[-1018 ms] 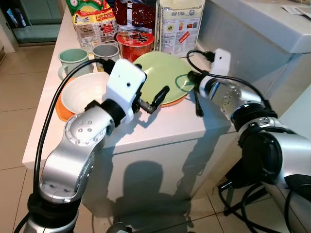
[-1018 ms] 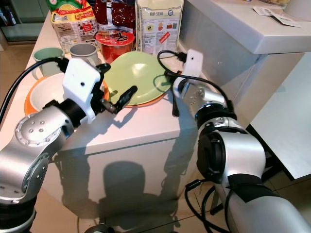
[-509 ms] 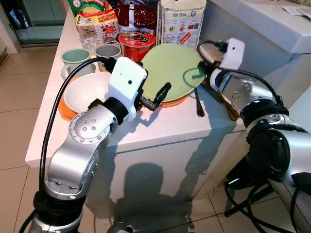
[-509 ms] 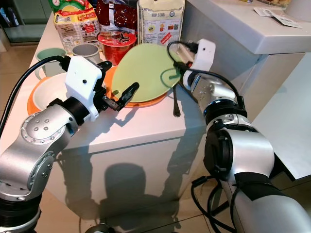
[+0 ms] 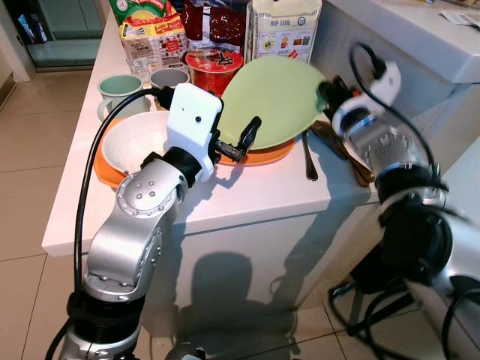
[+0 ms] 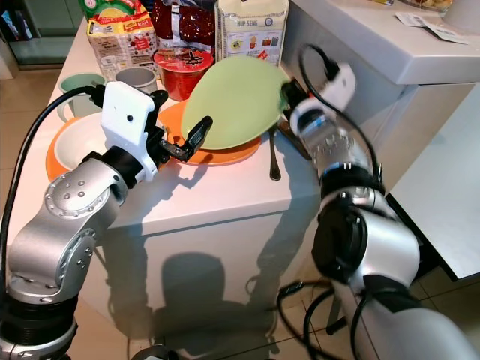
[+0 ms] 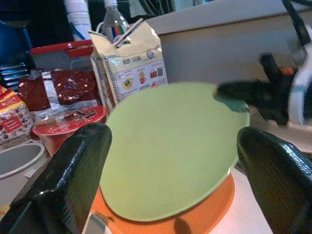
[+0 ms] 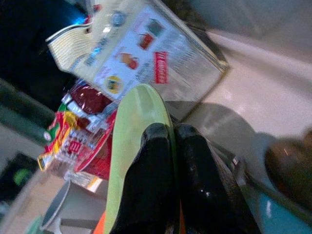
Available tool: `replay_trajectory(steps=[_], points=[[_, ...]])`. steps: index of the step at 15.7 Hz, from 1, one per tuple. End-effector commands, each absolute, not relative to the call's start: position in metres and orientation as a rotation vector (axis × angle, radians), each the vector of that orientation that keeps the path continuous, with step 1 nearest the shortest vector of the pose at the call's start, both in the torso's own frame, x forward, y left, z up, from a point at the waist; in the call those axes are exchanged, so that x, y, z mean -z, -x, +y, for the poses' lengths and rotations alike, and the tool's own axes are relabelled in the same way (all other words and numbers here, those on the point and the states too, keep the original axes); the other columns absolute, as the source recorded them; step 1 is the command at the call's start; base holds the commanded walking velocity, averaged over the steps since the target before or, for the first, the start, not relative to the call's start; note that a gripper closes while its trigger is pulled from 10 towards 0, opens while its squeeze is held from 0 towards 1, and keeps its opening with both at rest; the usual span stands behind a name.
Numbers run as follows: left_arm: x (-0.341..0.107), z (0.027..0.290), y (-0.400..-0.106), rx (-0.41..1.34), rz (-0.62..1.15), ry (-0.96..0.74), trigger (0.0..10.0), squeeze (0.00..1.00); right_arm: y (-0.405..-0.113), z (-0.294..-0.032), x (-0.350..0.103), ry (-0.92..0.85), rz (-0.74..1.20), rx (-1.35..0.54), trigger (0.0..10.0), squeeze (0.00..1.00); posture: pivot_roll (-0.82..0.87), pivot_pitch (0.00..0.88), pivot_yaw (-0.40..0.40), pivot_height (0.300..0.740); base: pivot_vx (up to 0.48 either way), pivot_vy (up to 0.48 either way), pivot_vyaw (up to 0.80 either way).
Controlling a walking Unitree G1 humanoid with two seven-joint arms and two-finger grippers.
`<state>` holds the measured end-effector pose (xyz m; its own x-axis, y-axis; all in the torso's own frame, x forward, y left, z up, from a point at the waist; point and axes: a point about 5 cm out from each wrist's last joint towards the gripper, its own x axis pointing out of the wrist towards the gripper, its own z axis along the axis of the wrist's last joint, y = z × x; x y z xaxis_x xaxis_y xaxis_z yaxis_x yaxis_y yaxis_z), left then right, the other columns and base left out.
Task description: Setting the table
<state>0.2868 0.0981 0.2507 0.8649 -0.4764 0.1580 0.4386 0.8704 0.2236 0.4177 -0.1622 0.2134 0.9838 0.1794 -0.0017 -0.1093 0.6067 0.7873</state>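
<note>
The green plate stands tilted, its right edge lifted off the orange plate beneath it and its low edge still resting there. The right gripper pinches that raised rim, both fingers closed tight on it. The left gripper hovers just before the plate's near left edge, fingers spread wide and holding nothing.

All this sits on a white counter, with a spoon beside the plates, a white bowl on another orange plate, two mugs, a red cup and food packets behind. The floor is tiled.

The left arm bends up at the elbow; the right reaches across from the side.
</note>
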Motion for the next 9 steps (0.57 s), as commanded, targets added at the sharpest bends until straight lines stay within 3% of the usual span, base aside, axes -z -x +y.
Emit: replay_trajectory(steps=[1,8,9], points=[[-0.257,0.096,-0.289,0.467,-0.242,-0.177,10.0,0.00,-0.418,-0.168,-0.227,-1.000,0.007,-0.172,0.0,0.00,0.03,0.000,-0.023,0.740,0.000,0.000,0.00],[-0.258,0.106,-0.304,0.332,-0.195,-0.081,10.0,0.00,-0.413,-0.176,-0.224,-1.351,-0.106,-0.131,0.0,0.00,0.04,0.000,-0.025,0.740,0.000,0.000,0.00],[-0.257,0.111,-0.307,0.318,-0.155,0.016,10.0,1.00,-0.412,-0.173,-0.224,-1.370,-0.103,-0.147,0.0,0.00,0.04,0.000,-0.026,0.740,0.000,0.000,0.00]])
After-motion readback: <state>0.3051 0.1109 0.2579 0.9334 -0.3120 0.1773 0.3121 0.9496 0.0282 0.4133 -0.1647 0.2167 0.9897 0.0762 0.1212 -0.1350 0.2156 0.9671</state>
